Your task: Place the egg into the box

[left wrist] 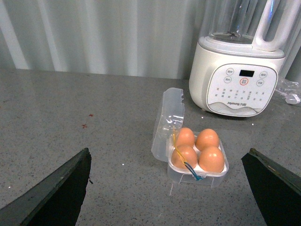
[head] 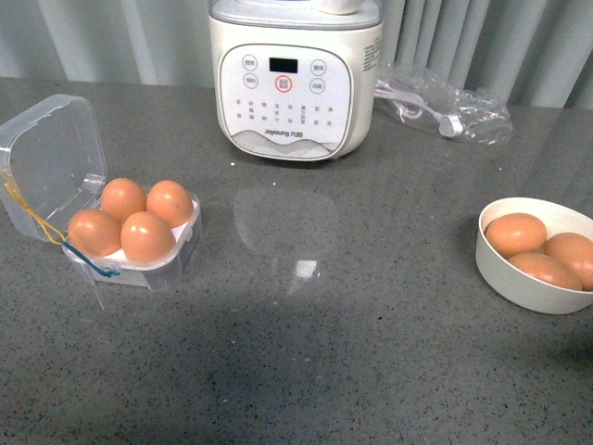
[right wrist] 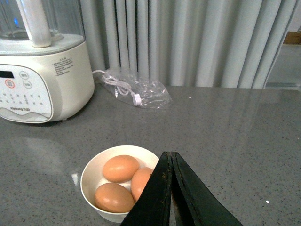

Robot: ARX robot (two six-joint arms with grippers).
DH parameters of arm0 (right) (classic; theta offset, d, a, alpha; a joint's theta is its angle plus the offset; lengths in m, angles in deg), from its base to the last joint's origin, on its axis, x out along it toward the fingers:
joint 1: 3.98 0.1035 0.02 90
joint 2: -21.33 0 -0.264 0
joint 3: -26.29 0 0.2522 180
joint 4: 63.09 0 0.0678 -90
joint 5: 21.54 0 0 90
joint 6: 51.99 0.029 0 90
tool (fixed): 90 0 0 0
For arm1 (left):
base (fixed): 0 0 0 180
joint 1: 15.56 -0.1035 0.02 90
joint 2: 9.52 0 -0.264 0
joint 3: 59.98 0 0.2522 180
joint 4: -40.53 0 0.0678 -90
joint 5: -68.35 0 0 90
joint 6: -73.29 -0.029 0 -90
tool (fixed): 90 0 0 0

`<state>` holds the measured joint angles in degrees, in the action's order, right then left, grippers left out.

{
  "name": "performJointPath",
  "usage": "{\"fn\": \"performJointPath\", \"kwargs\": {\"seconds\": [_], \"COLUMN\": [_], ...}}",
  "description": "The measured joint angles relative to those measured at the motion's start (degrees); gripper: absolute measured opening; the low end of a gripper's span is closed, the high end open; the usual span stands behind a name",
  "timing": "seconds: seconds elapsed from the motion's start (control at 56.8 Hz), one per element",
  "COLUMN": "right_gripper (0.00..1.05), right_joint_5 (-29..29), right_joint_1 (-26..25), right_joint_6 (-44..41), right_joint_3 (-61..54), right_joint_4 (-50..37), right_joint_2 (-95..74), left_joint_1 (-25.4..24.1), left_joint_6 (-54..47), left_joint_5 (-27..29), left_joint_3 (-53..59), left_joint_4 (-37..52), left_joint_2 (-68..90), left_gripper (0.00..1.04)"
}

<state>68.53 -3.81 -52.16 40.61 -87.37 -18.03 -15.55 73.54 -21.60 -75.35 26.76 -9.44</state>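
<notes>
Grey speckled stone counter (head: 306, 352): bare across middle and front.
Left: square clear-plastic egg case (head: 171, 267), four hollows full, lid upright behind.
Rear centre: white kitchen appliance (head: 292, 83).
Rear right: crumpled clear bag (head: 445, 102).
Right edge: round white bowl (head: 519, 283).

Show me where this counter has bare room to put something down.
The widest bare stretch lies between the box and the bowl, in front of the blender, down to the near edge. Crowded: the back, by blender and bagged cable; the box's hollows are all full.
</notes>
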Motion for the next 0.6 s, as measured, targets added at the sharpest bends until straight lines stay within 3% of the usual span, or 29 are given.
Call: {"fn": "performJointPath", "kwargs": {"seconds": [0.598], "right_gripper": [0.03], "right_joint_5": [-0.02], "right_joint_1": [-0.02], "right_joint_6": [0.00], "right_joint_3": [-0.31], "right_joint_4": [18.64], "right_joint_2": [20.06], "left_joint_1": [0.00], "left_joint_6": [0.00], "left_joint_5": [0.00], "left_joint_3": [0.00], "left_joint_4": [0.00], "left_joint_2": [0.00], "left_gripper": [0.98]}}
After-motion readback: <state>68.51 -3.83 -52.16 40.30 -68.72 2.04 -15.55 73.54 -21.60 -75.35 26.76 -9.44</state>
